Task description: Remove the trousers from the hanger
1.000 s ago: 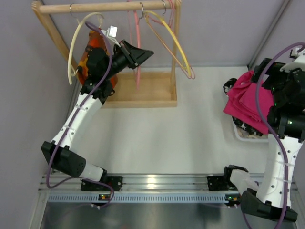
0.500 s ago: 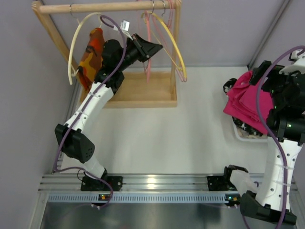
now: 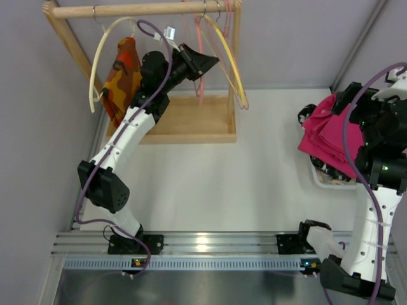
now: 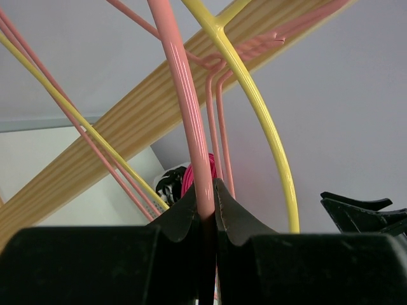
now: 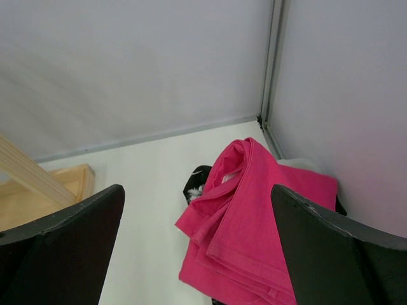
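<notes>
hanger point(image 4: 182, 95) pinched in left jaws, trousers point(image 5: 248, 216) well apart

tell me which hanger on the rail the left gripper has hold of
The salmon-pink hanger, pinched in the left gripper. The yellow hanger passes beside it ungripped; the cream-white hanger hangs well apart.

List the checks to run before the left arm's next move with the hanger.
1. Left gripper shut on hanger: ok.
2. Trousers off the hanger, lying at the right: ok.
3. Right gripper open and empty above the trousers: ok.
4. Yellow hanger clear of the held one: cannot tell; they cross in the left wrist view.
5. Hanger hook seated on rail: cannot tell.
</notes>
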Robot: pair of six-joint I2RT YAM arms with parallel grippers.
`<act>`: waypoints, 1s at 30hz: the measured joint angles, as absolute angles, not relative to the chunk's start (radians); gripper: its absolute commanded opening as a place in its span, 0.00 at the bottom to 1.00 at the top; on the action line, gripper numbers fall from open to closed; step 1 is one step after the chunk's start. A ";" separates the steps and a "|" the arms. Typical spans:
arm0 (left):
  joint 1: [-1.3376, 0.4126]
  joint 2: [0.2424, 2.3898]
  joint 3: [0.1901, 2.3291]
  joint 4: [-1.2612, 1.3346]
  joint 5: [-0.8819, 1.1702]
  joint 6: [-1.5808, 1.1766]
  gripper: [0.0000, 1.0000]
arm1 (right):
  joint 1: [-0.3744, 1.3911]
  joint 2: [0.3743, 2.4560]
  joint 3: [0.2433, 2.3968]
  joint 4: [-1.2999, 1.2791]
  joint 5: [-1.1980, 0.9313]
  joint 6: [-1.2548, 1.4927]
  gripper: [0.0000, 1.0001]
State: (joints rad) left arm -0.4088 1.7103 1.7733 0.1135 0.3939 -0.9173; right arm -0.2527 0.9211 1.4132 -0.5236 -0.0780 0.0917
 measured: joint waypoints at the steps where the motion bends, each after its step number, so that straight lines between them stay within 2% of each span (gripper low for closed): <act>1: -0.410 1.711 1.773 0.113 0.393 -0.917 0.13 | -0.253 0.921 1.413 -0.524 -0.078 0.093 0.99; 4: -0.413 1.710 1.773 0.113 0.377 -0.908 0.35 | -0.253 0.918 1.413 -0.524 -0.079 0.099 0.99; 6: -0.414 1.710 1.769 0.111 0.366 -0.898 0.45 | -0.253 0.912 1.407 -0.521 -0.081 0.100 0.99; 10: -0.414 1.692 1.734 0.106 0.348 -0.882 0.55 | -0.253 0.907 1.396 -0.522 -0.081 0.102 0.99; 15: -0.413 1.639 1.671 0.090 0.331 -0.860 0.57 | -0.253 0.903 1.386 -0.523 -0.085 0.108 1.00; 19: -0.406 1.568 1.615 0.080 0.319 -0.838 0.66 | -0.253 0.897 1.378 -0.521 -0.085 0.108 0.99; 20: -0.404 1.552 1.604 0.076 0.318 -0.833 0.75 | -0.253 0.896 1.377 -0.520 -0.085 0.108 0.99; 24: -0.392 1.470 1.549 0.058 0.304 -0.798 0.99 | -0.253 0.883 1.366 -0.520 -0.089 0.109 0.99; 30: -0.363 1.329 1.453 0.009 0.286 -0.744 0.99 | -0.253 0.872 1.348 -0.518 -0.104 0.107 1.00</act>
